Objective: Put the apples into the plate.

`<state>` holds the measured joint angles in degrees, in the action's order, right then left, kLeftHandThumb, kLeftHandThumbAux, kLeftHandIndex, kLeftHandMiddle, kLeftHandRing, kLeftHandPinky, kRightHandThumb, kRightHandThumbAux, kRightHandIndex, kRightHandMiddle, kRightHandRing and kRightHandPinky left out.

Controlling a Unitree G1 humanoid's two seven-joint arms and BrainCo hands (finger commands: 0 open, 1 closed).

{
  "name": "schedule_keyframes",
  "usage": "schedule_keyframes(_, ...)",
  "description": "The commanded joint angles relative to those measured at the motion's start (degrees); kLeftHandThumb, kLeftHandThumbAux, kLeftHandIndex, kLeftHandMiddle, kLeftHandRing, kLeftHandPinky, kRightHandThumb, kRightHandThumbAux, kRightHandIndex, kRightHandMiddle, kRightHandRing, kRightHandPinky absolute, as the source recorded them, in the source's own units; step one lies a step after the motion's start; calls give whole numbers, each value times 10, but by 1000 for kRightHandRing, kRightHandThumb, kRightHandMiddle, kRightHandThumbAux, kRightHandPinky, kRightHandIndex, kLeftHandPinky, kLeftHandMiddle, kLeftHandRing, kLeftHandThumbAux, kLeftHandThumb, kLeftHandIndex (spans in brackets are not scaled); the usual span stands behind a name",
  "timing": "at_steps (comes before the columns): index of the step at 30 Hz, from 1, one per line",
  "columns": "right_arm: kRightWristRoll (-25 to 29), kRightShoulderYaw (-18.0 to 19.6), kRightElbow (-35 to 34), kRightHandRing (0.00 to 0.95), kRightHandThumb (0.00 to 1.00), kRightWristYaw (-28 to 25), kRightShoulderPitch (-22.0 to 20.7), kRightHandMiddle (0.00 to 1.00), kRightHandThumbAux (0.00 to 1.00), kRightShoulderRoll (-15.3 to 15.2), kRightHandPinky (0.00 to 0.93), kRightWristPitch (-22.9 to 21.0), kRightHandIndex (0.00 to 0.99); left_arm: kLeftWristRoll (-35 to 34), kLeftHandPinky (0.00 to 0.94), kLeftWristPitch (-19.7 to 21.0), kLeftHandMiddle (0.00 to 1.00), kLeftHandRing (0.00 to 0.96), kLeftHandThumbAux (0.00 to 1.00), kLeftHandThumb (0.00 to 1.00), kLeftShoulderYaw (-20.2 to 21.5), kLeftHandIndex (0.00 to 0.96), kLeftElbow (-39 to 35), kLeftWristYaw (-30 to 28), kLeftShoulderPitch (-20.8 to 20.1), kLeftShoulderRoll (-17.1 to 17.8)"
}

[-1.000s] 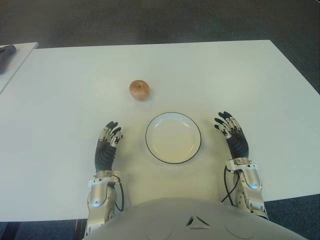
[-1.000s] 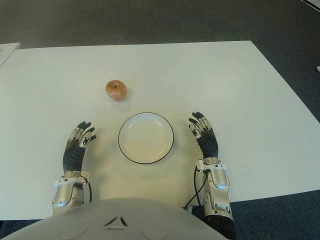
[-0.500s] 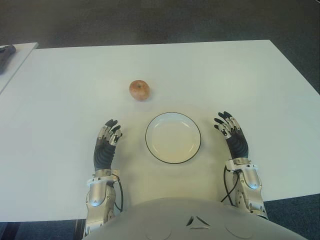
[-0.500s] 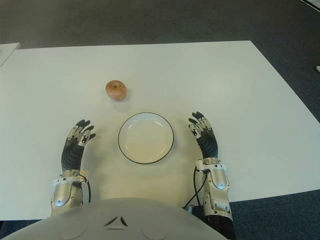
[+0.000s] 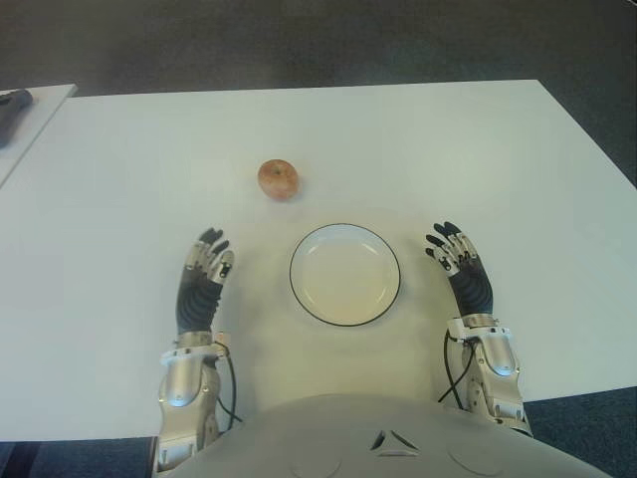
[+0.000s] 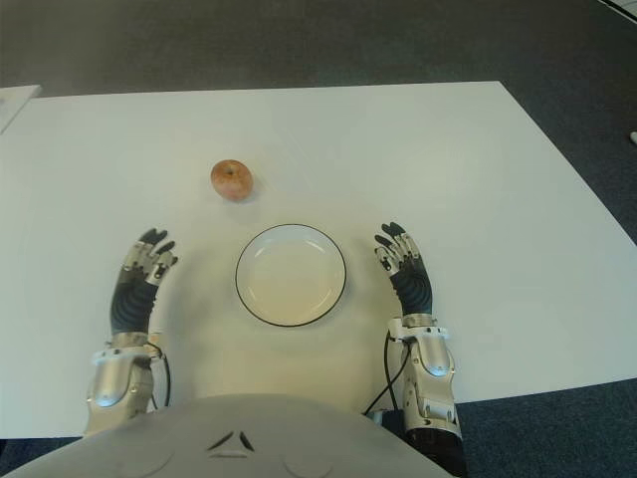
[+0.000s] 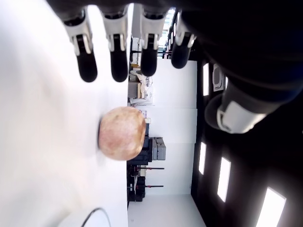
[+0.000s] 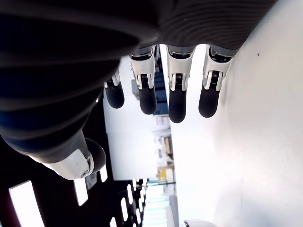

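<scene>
A reddish-yellow round apple [image 5: 278,179] sits on the white desk [image 5: 478,159], beyond the empty white black-rimmed plate [image 5: 344,274]. The left hand [image 5: 201,283] shows left of the plate and the right hand [image 5: 460,267] right of it, both with fingers spread, holding nothing.

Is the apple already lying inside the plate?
No, the apple lies on the bare table, apart from the empty plate and farther from the robot.
</scene>
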<state>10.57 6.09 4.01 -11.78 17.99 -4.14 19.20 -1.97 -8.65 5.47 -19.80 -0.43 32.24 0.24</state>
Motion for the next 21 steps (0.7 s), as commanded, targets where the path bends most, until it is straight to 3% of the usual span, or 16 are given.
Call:
schedule_keyframes(1,-9,-2,8,178,343,8,-3,154,603,4,221,-9,114,26,161,45,101,124,548,173,23,94,-63,9,-18,26)
schedule_keyframes(7,-11,-4,14,184,341,12,-7,159,602,6,226,-10,113,94,123,77,80,94,558,162,40,74,-86,28,-77,55)
schedule_keyframes(10,-9,-4,16,186,342,11,-8,161,602,7,227,-10,113,136,122,95,73,86,563,170,53,66,-83,34,-136,87)
schedule_keyframes(13,-8,-3,18,186,345,10,-10,161,602,7,223,-9,111,173,130,116,66,81,560,193,56,53,-93,29,-168,110)
schedule_keyframes(17,-6,-3,24,185,350,10,-14,159,604,10,221,-6,107,243,115,130,62,75,524,207,50,42,-102,11,-203,162)
schedule_keyframes(21,-3,-2,28,185,353,10,-16,159,605,13,221,-1,107,360,101,148,52,60,474,231,22,41,-98,12,-224,201)
